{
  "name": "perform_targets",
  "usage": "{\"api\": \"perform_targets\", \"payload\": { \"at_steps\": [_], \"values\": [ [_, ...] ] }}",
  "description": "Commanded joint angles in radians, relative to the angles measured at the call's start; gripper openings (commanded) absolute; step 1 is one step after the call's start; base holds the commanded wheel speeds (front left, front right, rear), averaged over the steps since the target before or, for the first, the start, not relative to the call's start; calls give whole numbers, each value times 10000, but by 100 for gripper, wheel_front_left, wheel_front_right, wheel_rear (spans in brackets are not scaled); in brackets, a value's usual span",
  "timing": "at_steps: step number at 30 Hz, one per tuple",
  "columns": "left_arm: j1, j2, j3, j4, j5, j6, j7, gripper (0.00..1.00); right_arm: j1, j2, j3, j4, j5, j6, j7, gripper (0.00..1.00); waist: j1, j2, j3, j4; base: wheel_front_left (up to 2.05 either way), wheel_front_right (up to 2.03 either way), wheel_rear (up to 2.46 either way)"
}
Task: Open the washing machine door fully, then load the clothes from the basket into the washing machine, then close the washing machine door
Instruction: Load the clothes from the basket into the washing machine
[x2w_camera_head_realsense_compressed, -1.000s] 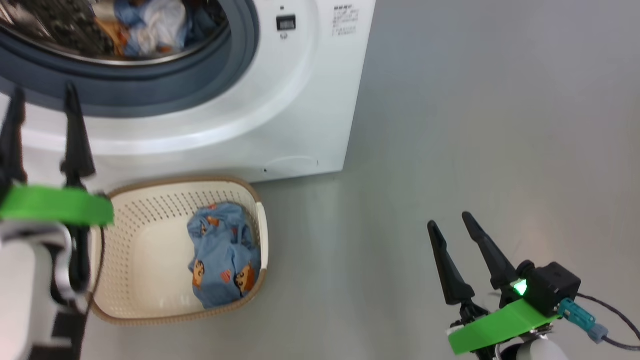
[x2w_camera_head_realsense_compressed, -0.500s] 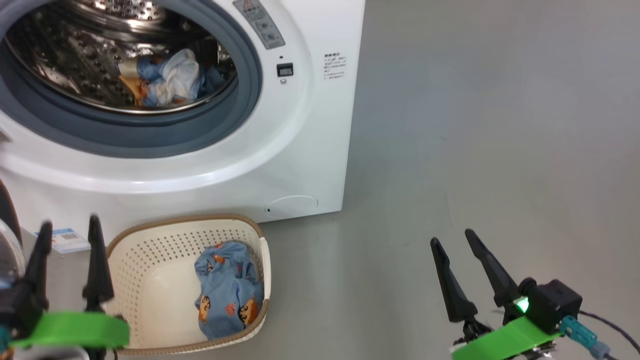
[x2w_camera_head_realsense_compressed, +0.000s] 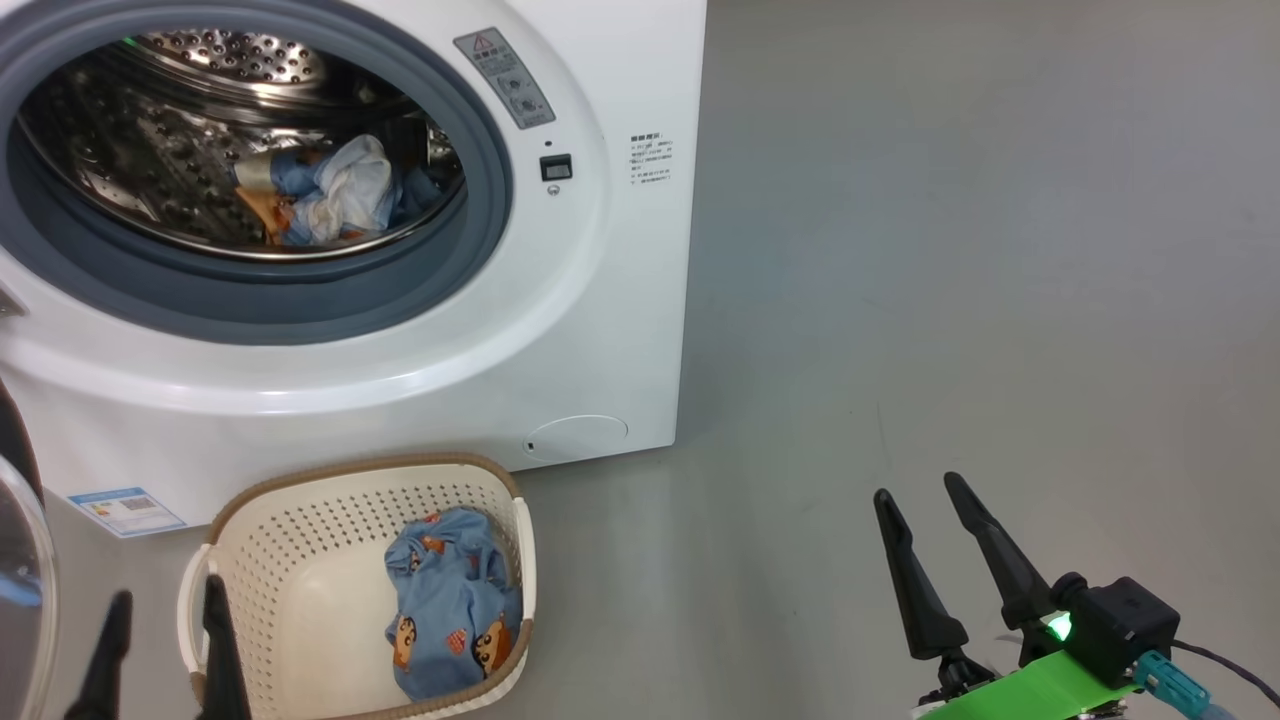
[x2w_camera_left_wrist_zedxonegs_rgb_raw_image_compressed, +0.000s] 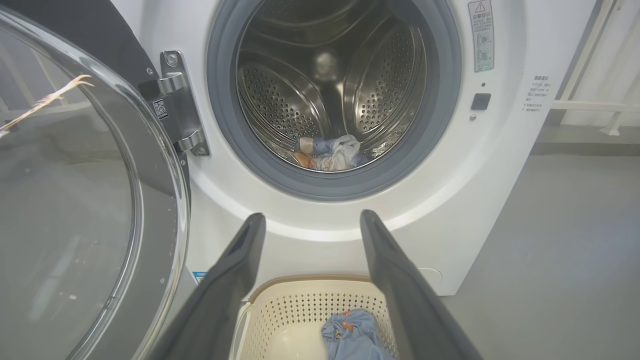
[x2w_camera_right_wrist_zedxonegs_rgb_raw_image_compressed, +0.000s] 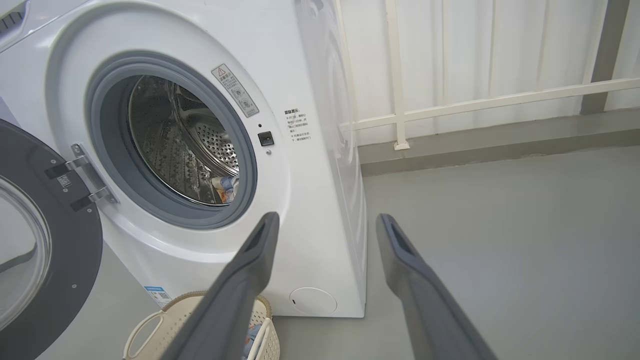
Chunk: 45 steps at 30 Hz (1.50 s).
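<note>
Low at my left, the left gripper (x2w_camera_head_realsense_compressed: 165, 600) hovers released, fingers parted with nothing between them, right by the near-left edge of the basket (x2w_camera_head_realsense_compressed: 300, 560). That basket sits on the floor (x2w_camera_head_realsense_compressed: 950, 250) close up against the washer (x2w_camera_head_realsense_compressed: 600, 330), just below the drum (x2w_camera_head_realsense_compressed: 150, 150) mouth. One blue garment (x2w_camera_head_realsense_compressed: 450, 600), cartoon faces on it, lies crumpled in the basket's right half. Up in the drum, a small heap of clothes (x2w_camera_head_realsense_compressed: 330, 190), blue and white with a touch of orange, rests at the bottom. The door (x2w_camera_left_wrist_zedxonegs_rgb_raw_image_compressed: 75, 200) is swung wide on its hinge, left of the mouth, its glass bowl looming beside my left gripper. Over on the right, my right gripper (x2w_camera_head_realsense_compressed: 917, 487) hangs released too, empty, above bare grey floor, well apart from washer and basket. A round cap (x2w_camera_head_realsense_compressed: 577, 437) shows low on the washer front, just beyond the basket's far right corner.
</note>
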<state>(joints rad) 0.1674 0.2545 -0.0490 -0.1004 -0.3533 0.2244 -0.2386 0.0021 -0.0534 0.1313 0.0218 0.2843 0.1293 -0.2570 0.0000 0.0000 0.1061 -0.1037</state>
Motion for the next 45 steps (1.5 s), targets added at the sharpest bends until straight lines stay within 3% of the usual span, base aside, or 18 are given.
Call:
{"api": "perform_targets", "payload": {
  "at_steps": [1,25,45],
  "values": [
    [-92,34,357,-307,98,74,-99,100,-43,32,177,-289,-98,14,-48,100,0,0,-21,5,0,0,0],
    [540,-455,542,-385,508,-88,-229,100,74,32,115,-253,-131,14,-48,100,0,0,-119,195,0,0,0],
    [43,-452,658,-193,555,-357,-207,100,-59,32,109,-306,-247,14,-48,100,0,0,278,247,0,0,0]
  ]
}}
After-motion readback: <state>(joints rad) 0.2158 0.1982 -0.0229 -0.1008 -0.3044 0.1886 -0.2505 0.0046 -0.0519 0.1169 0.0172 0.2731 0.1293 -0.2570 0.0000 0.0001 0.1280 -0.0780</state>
